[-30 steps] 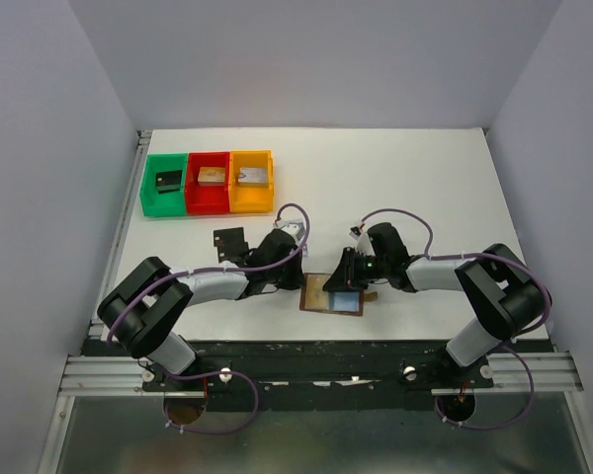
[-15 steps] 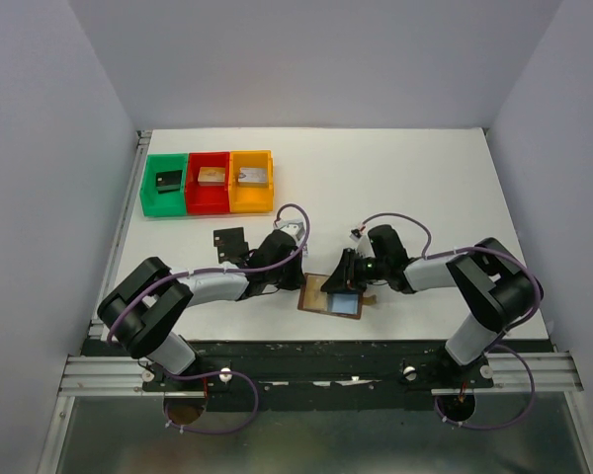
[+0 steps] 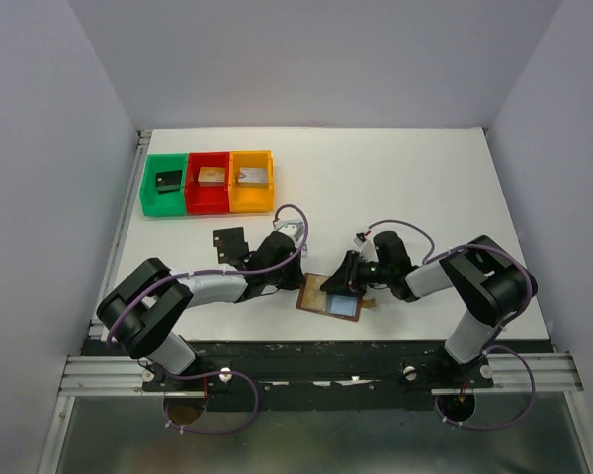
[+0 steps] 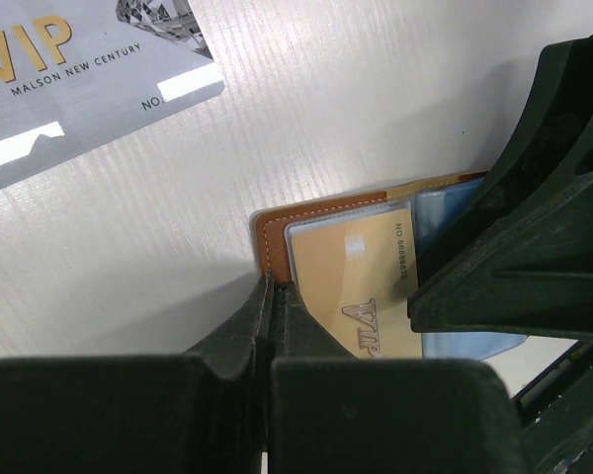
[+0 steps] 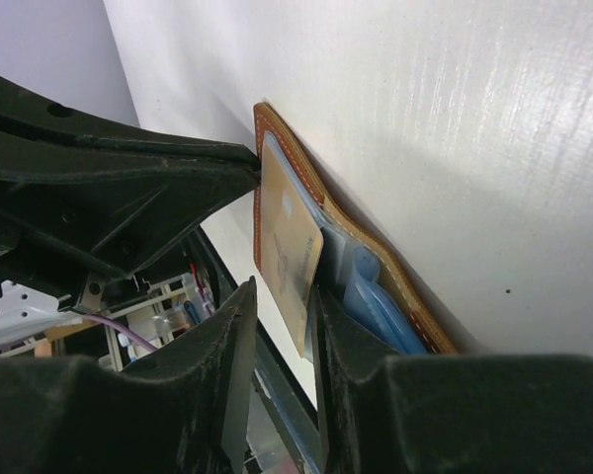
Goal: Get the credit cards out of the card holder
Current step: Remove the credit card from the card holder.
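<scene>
Card holder (image 3: pixel 321 296) lies open, lining up, near the middle of the desk's (image 3: pixel 405 178) near edge, between the two wrists. The gold card (image 4: pixel 361 286) is in its pocket at the end with the brown stitched border. In the right wrist view the card looks tipped up off the lining.

Step in hand (judged): drawing the gold card out.

Right gripper (image 5: pixel 284 296): jaws partly open and widening, with the card's end between them. It is not pinching the card.

Left gripper (image 4: pixel 275 291): jaws together, nothing seen between them. The tips are down at the leather corner of the card holder, apparently pinning it.

To do it well:
- Pull along the line of the pocket and keep low, not upward, so the leather is not dragged.
- Keep the left tips pressing.
- If the card holder slides with the card, stop and re-pin.

Pose: both arms are folded low, forearms reaching inward from the near corners. The wrists are close to the desk and the grippers face each other across the card holder.

Grey card (image 4: pixel 79 79) lies flat near the card holder, apart from it. Black card (image 3: pixel 229 241) lies flat further toward the far-left corner. Judged two out, one to go.
</scene>
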